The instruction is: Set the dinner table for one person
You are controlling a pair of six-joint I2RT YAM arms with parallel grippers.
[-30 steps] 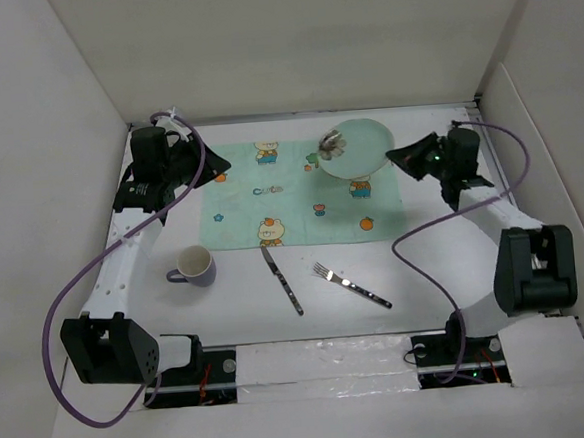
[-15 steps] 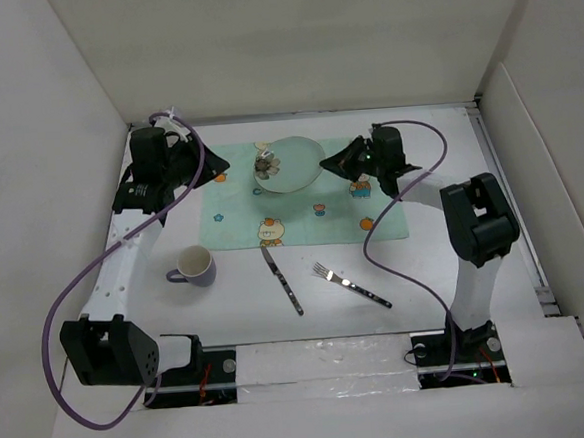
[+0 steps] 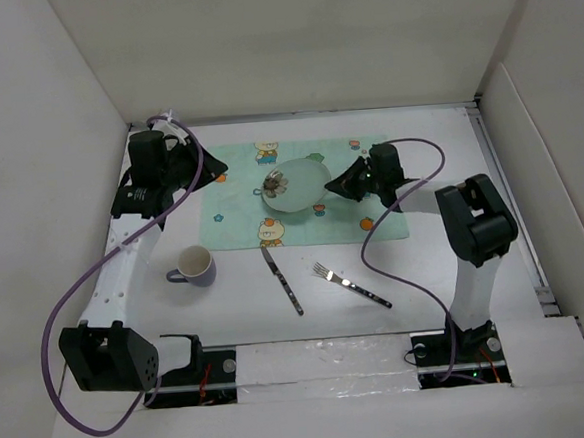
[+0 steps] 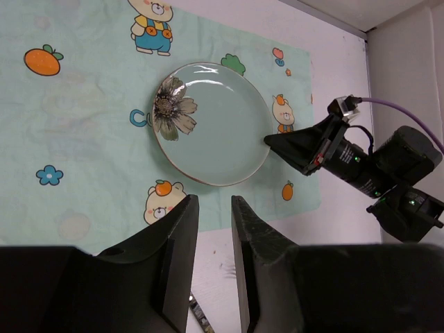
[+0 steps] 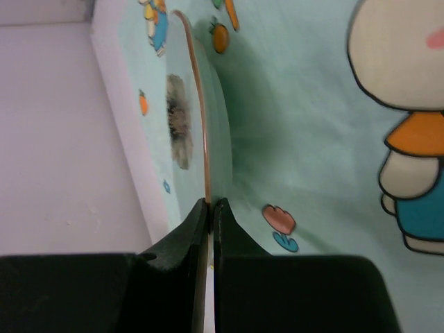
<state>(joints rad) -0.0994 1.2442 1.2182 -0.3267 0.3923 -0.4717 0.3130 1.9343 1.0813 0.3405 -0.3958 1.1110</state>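
A pale green plate [image 3: 295, 184] with a flower print lies over the middle of the mint-green cartoon placemat [image 3: 242, 217] on the white dinner table [image 3: 456, 268]. My right gripper [image 3: 332, 183] is shut on the plate's right rim; in the right wrist view its jaws [image 5: 210, 203] pinch the thin edge of the plate [image 5: 208, 118]. My left gripper [image 3: 213, 169] hovers at the mat's far left corner, open and empty. In the left wrist view its fingers [image 4: 214, 201] stand a little apart below the plate [image 4: 211, 125] in the picture.
A lilac mug [image 3: 195, 266] stands on the table left of the mat's near edge. A knife [image 3: 282, 280] and a fork [image 3: 352, 285] lie on the table in front of the mat. White walls enclose the table.
My right gripper has carried the plate from the mat's far right corner leftward and nearer, to the mat's middle. The left arm has barely moved.
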